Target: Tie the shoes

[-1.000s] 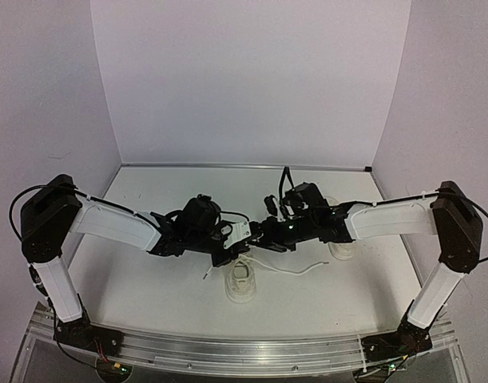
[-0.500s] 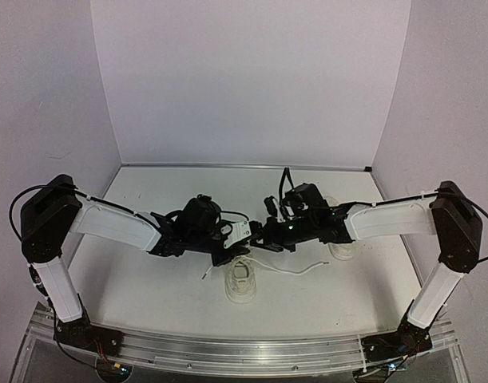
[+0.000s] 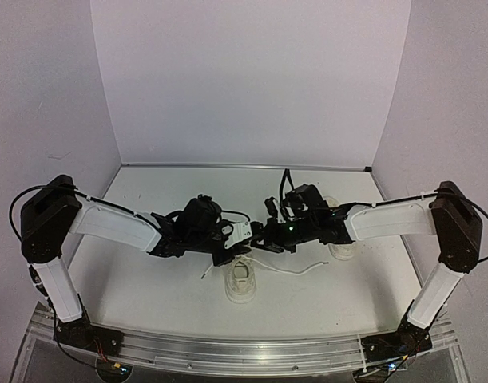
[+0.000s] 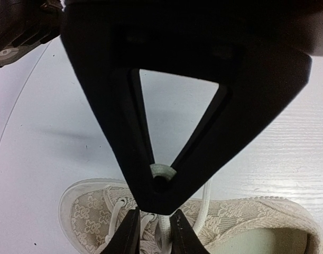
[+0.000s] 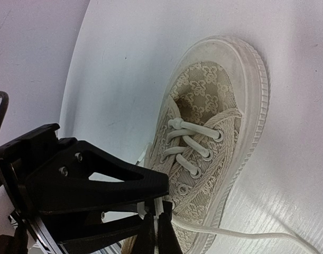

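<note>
One cream shoe [image 3: 242, 281] stands at the table's middle front, under both grippers. It also shows in the left wrist view [image 4: 92, 217] and the right wrist view [image 5: 217, 114]. My left gripper [image 3: 228, 255] and right gripper [image 3: 258, 239] meet tip to tip just above its lacing. In the left wrist view my left gripper [image 4: 157, 233] is shut on a white lace [image 4: 165, 228]. In the right wrist view my right gripper [image 5: 155, 235] is shut on a lace strand [image 5: 149, 209]. A loose lace [image 3: 295, 270] trails right across the table. The second shoe [image 3: 340, 250] is partly hidden behind the right arm.
White walls close the table at the back and both sides. A short lace end [image 3: 205, 274] lies left of the middle shoe. The aluminium rail [image 3: 244, 351] with the arm bases runs along the near edge.
</note>
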Controlling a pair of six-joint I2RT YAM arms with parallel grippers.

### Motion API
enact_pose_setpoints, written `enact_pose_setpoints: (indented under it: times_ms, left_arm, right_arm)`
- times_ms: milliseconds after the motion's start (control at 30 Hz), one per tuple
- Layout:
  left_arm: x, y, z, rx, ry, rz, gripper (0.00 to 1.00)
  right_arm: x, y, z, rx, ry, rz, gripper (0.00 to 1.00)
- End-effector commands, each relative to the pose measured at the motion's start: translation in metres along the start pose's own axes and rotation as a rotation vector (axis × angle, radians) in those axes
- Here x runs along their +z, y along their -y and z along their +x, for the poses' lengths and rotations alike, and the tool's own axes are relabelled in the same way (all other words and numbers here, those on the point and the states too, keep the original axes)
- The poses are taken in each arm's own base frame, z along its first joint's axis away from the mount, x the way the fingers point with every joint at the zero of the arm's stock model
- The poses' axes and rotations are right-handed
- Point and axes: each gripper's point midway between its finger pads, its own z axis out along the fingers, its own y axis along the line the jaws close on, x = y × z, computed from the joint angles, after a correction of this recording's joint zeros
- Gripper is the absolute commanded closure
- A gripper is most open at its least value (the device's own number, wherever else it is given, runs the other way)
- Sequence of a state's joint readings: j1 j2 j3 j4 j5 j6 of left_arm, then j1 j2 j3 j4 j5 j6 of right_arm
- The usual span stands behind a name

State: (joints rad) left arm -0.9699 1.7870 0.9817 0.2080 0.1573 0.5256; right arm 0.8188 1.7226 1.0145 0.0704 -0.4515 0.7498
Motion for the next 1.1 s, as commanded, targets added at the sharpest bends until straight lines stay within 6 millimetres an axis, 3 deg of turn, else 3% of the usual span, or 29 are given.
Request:
enact_pose_setpoints:
  times_ms: [0,133,200,333,367,500,700,867,1067]
  left_arm:
    - [-0.005,-0.012,-0.029,0.029,0.059,-0.03,0.84]
    - [-0.005,-0.014,-0.031,0.029,0.064,-0.034,0.99]
    - [-0.005,-0.012,-0.032,0.023,0.067,-0.028,1.0]
    - [-0.006,-0.009,-0.029,0.01,0.069,-0.016,1.0]
    - [-0.007,-0.008,-0.029,0.009,0.072,-0.016,1.0]
    - [-0.009,-0.007,-0.03,0.008,0.081,-0.015,1.0]
    - [-0.012,-0.006,-0.032,0.02,0.094,-0.01,1.0]
    - [-0.013,-0.005,-0.034,0.034,0.104,-0.007,1.0]
    - [-0.015,-0.007,-0.037,0.041,0.115,-0.015,1.0]
  right_arm:
    - [-0.002,-0.009,-0.007,-0.012,0.03,-0.023,1.0]
    - [-0.003,-0.01,-0.007,-0.014,0.029,-0.027,1.0]
    - [-0.005,-0.011,-0.006,-0.019,0.028,-0.033,0.97]
    - [-0.027,-0.009,-0.008,-0.021,0.064,-0.031,0.61]
    - [-0.035,-0.004,-0.009,-0.016,0.081,-0.017,0.57]
    - [-0.069,0.026,0.003,0.002,0.124,0.099,0.55]
    - [-0.1,0.086,0.046,0.073,0.118,0.31,0.53]
    - [-0.108,0.119,0.06,0.139,0.15,0.421,0.43]
    - [-0.1,0.149,0.052,0.156,0.169,0.584,0.4]
